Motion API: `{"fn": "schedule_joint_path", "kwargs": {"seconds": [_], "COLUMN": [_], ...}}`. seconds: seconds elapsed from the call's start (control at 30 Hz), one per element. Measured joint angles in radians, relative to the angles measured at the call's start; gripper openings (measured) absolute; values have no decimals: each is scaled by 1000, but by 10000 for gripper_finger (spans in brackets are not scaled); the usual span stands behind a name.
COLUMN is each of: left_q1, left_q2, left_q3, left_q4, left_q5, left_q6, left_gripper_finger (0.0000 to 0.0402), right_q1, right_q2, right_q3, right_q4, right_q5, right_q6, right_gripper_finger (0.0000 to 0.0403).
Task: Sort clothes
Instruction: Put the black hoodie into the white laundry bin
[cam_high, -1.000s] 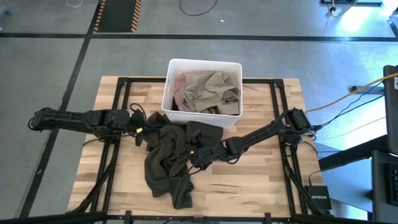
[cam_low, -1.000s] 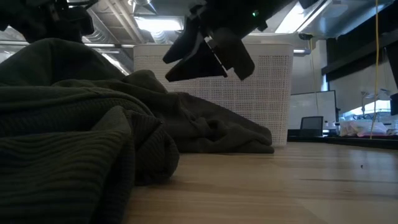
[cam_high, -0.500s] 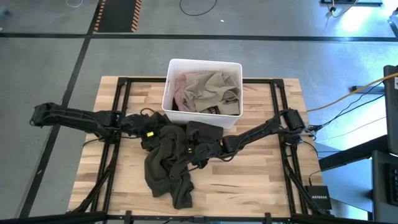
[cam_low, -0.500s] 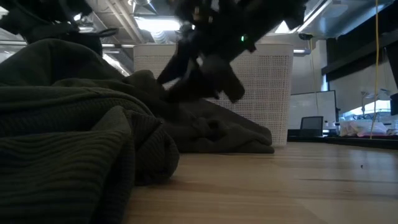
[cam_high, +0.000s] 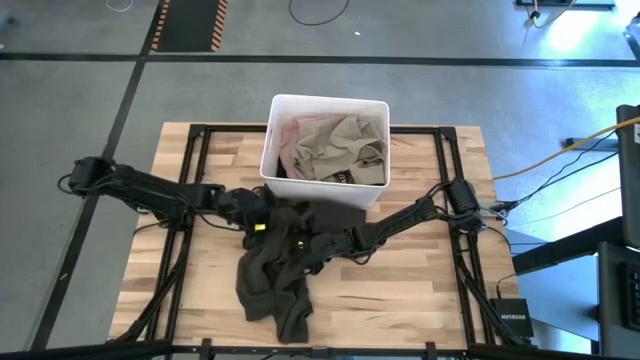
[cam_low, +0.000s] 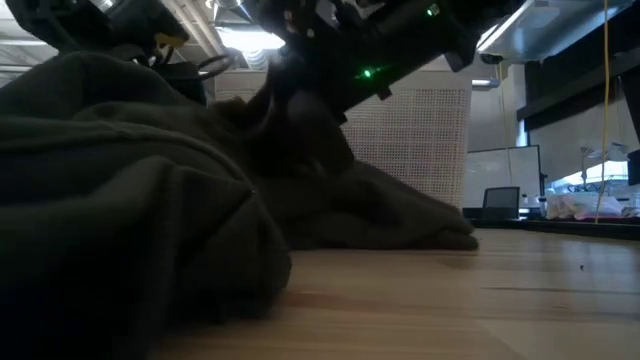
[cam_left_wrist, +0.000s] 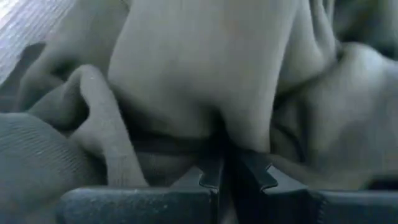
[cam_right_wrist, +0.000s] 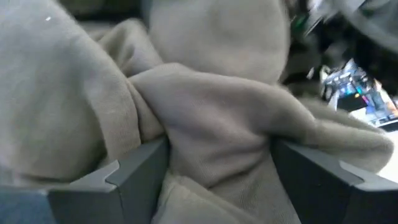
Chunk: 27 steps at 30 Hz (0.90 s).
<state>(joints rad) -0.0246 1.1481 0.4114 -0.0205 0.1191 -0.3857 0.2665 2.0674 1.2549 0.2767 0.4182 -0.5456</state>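
Both grippers are meeting at the near-bin end of the dark olive garment (cam_high: 272, 275), whose length is trailing away from the white bin (cam_high: 272, 130): the left gripper (cam_high: 258, 212) is pinching a fold, and the right gripper (cam_high: 303, 245) is straddling a bunched ridge, jaws wide.

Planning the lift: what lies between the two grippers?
Only folds of the large olive-grey fabric garment; left gripper and right gripper both sit on it, per the high view.

Grey concrete floor (cam_high: 90, 70) w/ dark seam lines & a black-yellow hazard mat (cam_high: 188, 24) surrounds the light wood table (cam_high: 400, 300); ceiling strip lights (cam_low: 245, 38) glow overhead, whiteboard (cam_low: 505, 165) & monitor (cam_low: 499, 199) in bkgd.
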Motion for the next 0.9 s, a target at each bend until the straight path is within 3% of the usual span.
{"fn": "schedule_joint_path", "kwargs": {"seconds": [0.23,0.37,0.67,0.9], "left_q1": [0,2,-19,-26], "left_q2": [107,116,103,101], "left_q3": [-2,-2,49,77], "left_q4": [229,319,302,237], "left_q5": [92,164,199,205], "left_q6": [53,53,51,79], "left_gripper_finger": [15,15,15,15], "right_q1": [-4,-7,-8,-12], "right_q2": [0,-1,-5,-4], "right_q3": [0,0,2,2], "right_q4": [61,61,46,53], "right_q5": [1,55,68,16], "right_q6": [55,130,205,234], "right_gripper_finger": [302,302,302,302]}}
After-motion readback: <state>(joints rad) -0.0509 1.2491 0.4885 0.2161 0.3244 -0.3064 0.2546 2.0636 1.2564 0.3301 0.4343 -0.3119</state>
